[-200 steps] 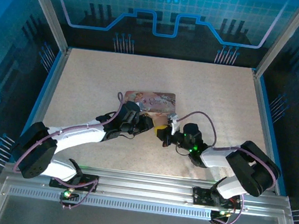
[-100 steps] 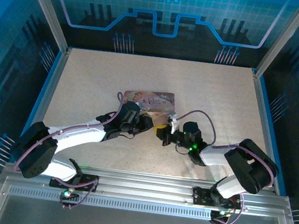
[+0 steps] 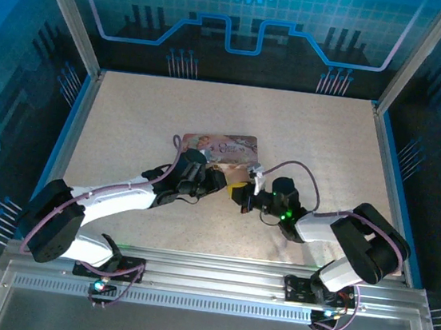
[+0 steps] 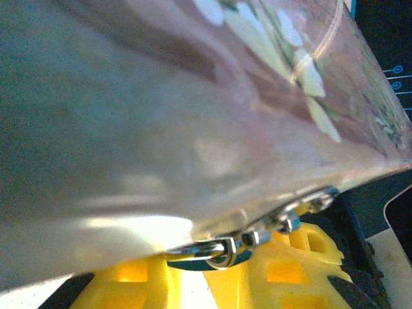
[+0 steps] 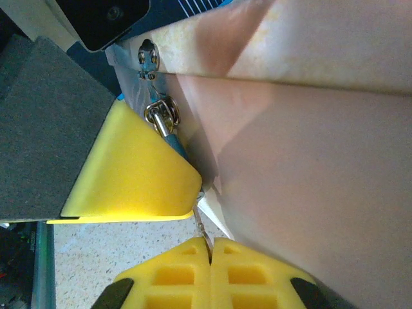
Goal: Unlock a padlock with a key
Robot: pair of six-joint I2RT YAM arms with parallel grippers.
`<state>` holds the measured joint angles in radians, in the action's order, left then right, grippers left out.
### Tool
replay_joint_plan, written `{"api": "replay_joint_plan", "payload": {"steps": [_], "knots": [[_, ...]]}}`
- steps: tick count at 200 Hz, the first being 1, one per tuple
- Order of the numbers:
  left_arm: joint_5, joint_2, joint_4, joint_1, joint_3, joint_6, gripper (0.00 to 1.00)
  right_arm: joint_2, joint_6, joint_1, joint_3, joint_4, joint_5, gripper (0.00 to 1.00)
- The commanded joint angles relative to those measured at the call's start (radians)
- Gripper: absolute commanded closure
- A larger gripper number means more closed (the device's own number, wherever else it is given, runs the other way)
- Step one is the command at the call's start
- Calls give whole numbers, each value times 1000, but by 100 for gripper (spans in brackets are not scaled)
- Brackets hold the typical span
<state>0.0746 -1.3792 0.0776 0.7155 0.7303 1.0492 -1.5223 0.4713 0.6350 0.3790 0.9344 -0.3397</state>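
Right wrist view: the right fingers (image 5: 170,277) are pressed flat together, nipping the key (image 5: 201,225), a thin sliver that points toward the padlock (image 5: 164,122) just beyond. The left fingers (image 4: 302,257), only slightly parted, clamp the padlock's body. Its shackle is linked to the hasp (image 5: 148,56) on the pink tin (image 3: 223,145), which lies mid-tabletop (image 3: 130,114).

Beige tbl (image 3: 130,114) w/ blue-lit walls (image 3: 246,23)
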Motion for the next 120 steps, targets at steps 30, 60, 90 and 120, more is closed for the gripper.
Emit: {"api": "replay_joint_plan", "payload": {"steps": [30,60,90,120], "knots": [[165,6,20,33,19,6,80,2,-40,-18,101,173,-90,100],[157,9,14,33,14,4,80,4,-34,-50,106,162,-159,100],[159,3,26,32,9,7,80,2,-42,-55,114,140,-182,100],[159,2,33,32,6,10,80,-7,-15,-54,119,175,-175,100]]}}
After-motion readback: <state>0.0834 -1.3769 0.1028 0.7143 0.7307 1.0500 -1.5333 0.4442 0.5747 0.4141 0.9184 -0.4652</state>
